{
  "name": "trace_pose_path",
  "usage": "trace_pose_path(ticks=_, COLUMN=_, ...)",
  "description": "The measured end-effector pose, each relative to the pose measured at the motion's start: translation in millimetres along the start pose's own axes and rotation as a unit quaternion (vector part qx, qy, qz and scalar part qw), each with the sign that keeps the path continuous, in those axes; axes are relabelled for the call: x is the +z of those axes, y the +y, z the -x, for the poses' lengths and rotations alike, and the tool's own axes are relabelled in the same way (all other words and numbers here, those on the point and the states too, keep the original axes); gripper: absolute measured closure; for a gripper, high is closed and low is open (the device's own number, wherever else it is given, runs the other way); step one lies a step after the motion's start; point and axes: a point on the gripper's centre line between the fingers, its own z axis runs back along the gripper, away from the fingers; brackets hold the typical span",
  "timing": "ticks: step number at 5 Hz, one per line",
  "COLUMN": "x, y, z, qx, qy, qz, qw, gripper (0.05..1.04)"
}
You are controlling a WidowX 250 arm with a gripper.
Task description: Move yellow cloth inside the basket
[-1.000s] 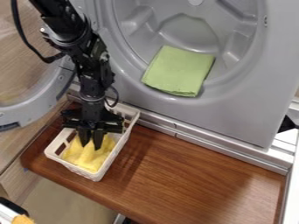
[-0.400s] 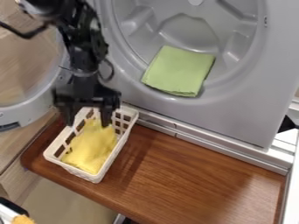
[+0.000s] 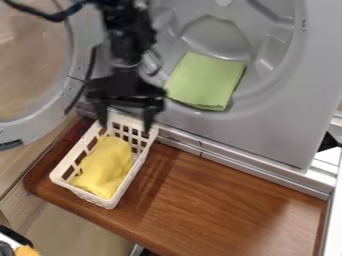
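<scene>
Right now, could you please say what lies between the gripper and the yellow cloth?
The camera view shows the slatted end of the basket between gripper and yellow cloth.

- Cloth (image 3: 107,167) lies in basket (image 3: 93,198), below the gripper (image 3: 125,124).
- Basket sits on shelf (image 3: 214,195).
- Second cloth (image 3: 206,82) rests in drum (image 3: 217,37), right of the gripper.
- Door (image 3: 33,128) stands left.

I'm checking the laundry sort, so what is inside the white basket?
A crumpled yellow cloth lies inside the white basket. The cloth covers much of the basket's floor, so anything beneath it is hidden.
</scene>
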Motion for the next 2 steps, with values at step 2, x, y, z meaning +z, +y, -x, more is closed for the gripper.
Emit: trace_pose_path(ticks=2, x=29.5, y=-47.8, z=-15.3, qx=-0.007, qy=-0.033, qz=0.029, qw=0.999, gripper=0.083)
